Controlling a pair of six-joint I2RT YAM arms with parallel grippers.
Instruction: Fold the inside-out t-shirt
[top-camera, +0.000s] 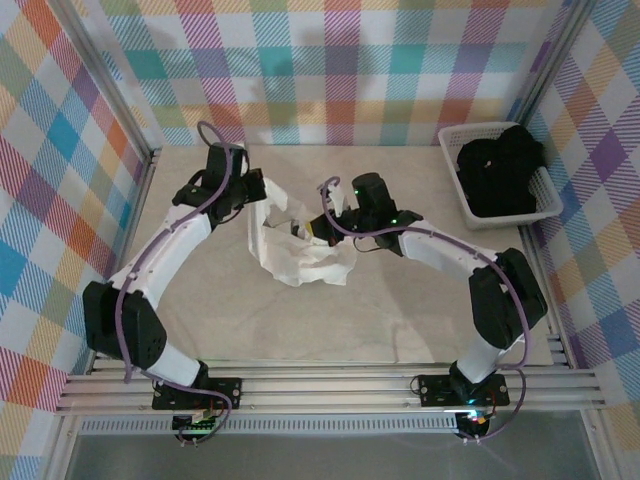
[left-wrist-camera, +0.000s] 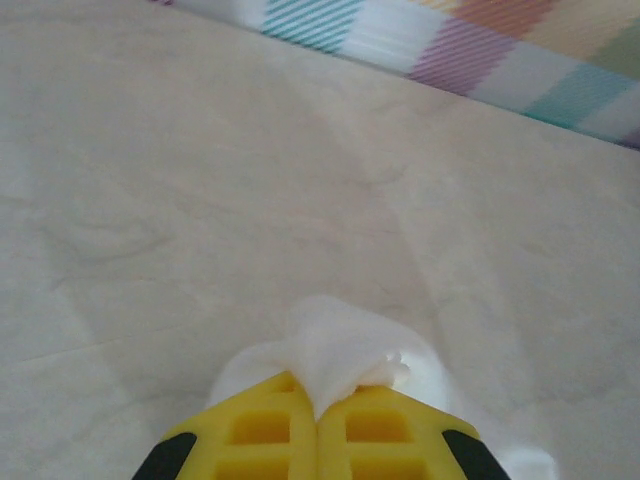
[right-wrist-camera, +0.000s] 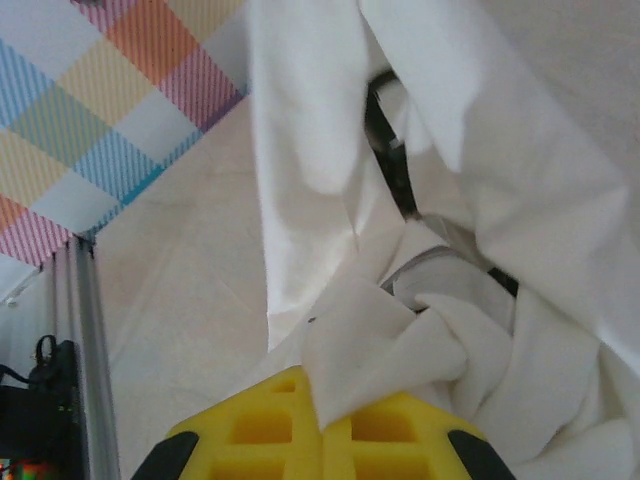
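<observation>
Overhead cam, 2 wrist close-ups

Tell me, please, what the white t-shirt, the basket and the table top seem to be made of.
T-shirt: thin, soft cloth with a matte look; it crumples into loose folds. Basket: probably moulded plastic, white, with rigid slotted walls. Table top: a smooth beige sheet with faint marble-like veining, perhaps laminate or vinyl.

Lab test cell: plaid walls (top-camera: 330, 70), aluminium frame (top-camera: 330, 388).
</observation>
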